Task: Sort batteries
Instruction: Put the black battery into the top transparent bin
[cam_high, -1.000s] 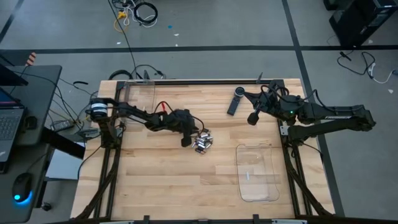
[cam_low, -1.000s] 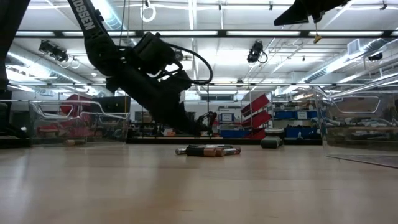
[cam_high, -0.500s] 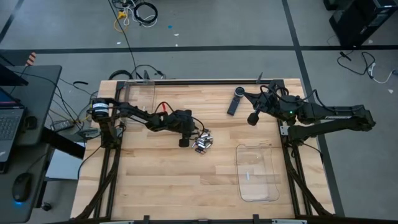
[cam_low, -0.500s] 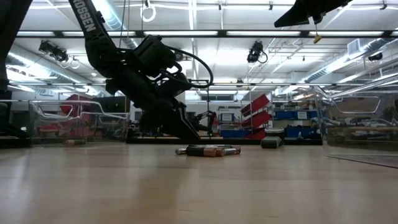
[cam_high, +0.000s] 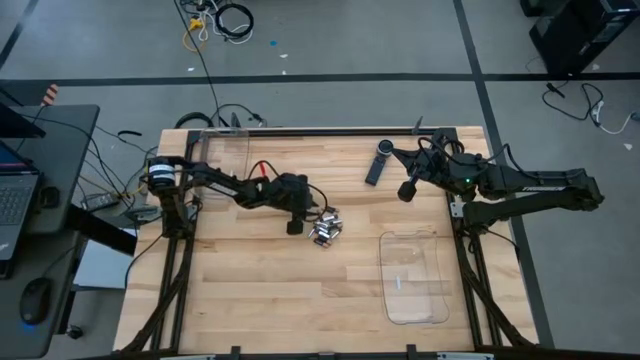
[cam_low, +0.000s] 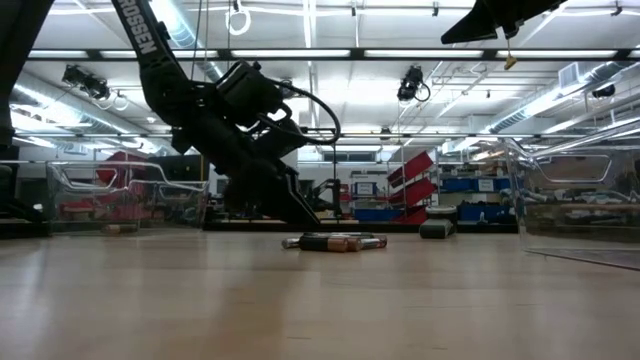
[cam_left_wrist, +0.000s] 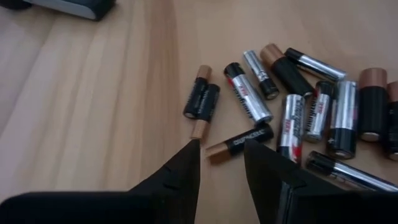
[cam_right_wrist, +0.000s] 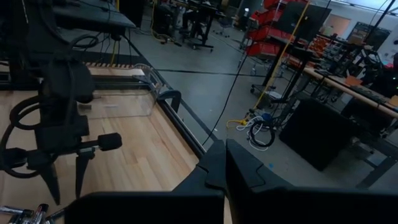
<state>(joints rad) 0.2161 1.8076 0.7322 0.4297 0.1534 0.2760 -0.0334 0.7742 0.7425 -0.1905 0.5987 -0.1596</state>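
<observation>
The batteries (cam_high: 325, 229) lie in a loose heap on the wooden table near its middle. In the left wrist view they show as silver, black and copper cylinders (cam_left_wrist: 311, 112), and in the low view as a low row (cam_low: 335, 241). My left gripper (cam_high: 294, 226) (cam_left_wrist: 222, 152) is open, low over the heap's left edge. Its tips stand on either side of one small black and copper battery (cam_left_wrist: 239, 142), and no touch shows. My right gripper (cam_high: 408, 188) (cam_right_wrist: 222, 158) is shut, raised over the table's far right part and holding nothing.
A long black remote-like device (cam_high: 378, 160) lies near the far edge, and also shows beyond the heap in the low view (cam_low: 437, 229). One clear plastic bin (cam_high: 415, 277) sits at the near right and another (cam_high: 222, 150) at the far left corner. Bare wood lies toward the near edge.
My left gripper has barely moved, staying at the heap's edge, and its wrist has turned a little. The batteries have kept their places.
</observation>
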